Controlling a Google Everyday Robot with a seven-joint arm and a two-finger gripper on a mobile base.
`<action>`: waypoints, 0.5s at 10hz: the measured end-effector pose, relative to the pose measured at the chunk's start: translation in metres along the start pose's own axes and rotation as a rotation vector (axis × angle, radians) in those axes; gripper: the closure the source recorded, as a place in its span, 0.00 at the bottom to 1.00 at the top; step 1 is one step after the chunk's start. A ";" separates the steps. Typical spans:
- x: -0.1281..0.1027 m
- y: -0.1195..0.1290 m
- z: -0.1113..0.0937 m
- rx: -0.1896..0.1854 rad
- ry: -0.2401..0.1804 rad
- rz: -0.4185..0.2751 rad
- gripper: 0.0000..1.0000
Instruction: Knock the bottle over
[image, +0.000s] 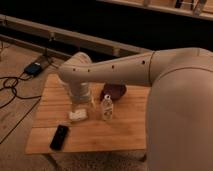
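Note:
The bottle (106, 108) is small and clear with a white cap and a pale label. It stands upright near the middle of the wooden table (120, 132). My big pale arm reaches in from the right and bends down over the table. My gripper (83, 101) hangs at the end of the wrist, just left of the bottle and a little apart from it, well above the table top.
A small flat whitish block (77, 116) lies under the gripper, left of the bottle. A dark phone (59, 136) lies near the front left corner. A dark reddish object (114, 91) sits behind the bottle. Cables and a blue box (33, 68) lie on the floor at left.

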 end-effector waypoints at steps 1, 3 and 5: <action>-0.003 -0.009 -0.001 -0.002 0.001 0.015 0.35; -0.008 -0.034 -0.004 -0.012 0.013 0.071 0.35; -0.012 -0.057 -0.010 -0.029 0.018 0.123 0.35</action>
